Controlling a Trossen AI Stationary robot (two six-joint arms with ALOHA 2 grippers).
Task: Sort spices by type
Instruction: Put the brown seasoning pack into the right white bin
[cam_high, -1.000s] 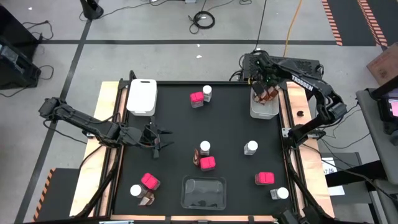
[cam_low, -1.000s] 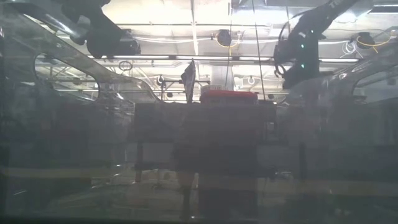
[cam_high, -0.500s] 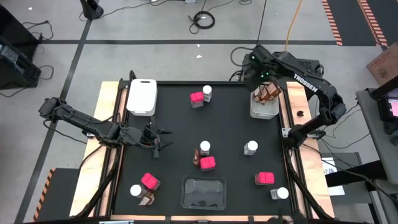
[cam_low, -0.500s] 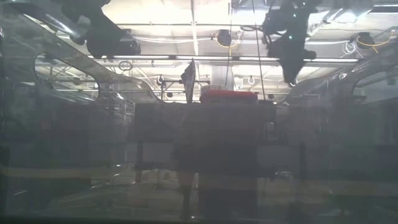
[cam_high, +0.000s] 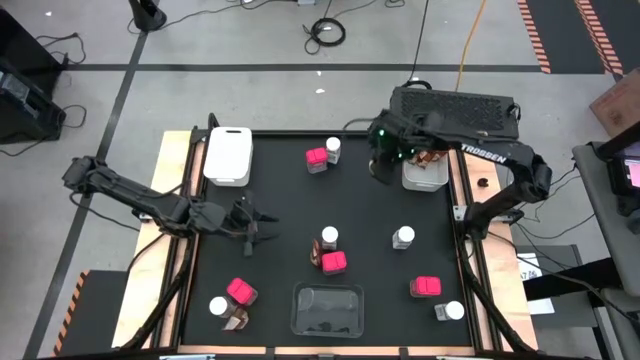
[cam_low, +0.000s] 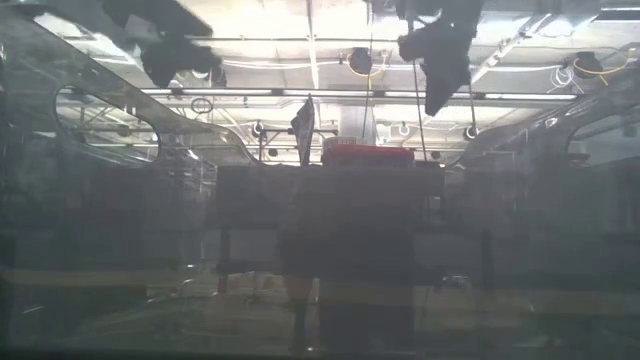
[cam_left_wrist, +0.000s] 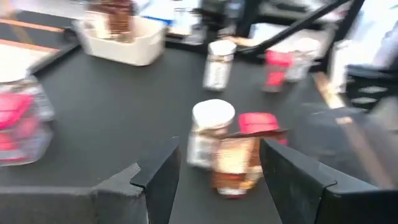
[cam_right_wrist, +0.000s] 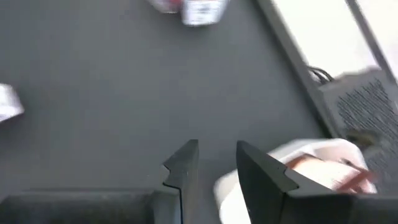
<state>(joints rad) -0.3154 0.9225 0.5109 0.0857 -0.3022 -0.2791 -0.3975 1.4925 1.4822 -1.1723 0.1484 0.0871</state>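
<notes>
On the black worktop (cam_high: 280, 190) a white lidded tray (cam_high: 228, 155) sits at the far left corner. The left claw (cam_high: 258, 226) hovers low over the left half, its fingers set wide with nothing between them; in the left wrist view they frame a white-lidded clear jar (cam_left_wrist: 211, 131) touching a brown jar (cam_left_wrist: 236, 163) just ahead. Near the front left edge stand a pink-topped box (cam_high: 240, 291), a white-lidded jar (cam_high: 218, 306) and a brown jar (cam_high: 235, 320). A clear tray (cam_high: 326, 307) lies at the front centre. At mid-worktop a white-lidded jar (cam_high: 329, 237) adjoins a pink box (cam_high: 334, 262). Farther back, another pink box (cam_high: 316, 159) and a white-lidded jar (cam_high: 333, 148) stand together. The right claw (cam_high: 381, 165) hangs beside a white bin (cam_high: 424, 178) of brown jars (cam_high: 432, 157), its fingers narrowly apart and empty. Right of centre stand a white-lidded jar (cam_high: 403, 237), a pink box (cam_high: 425, 287) and a white-lidded jar (cam_high: 452, 311).
</notes>
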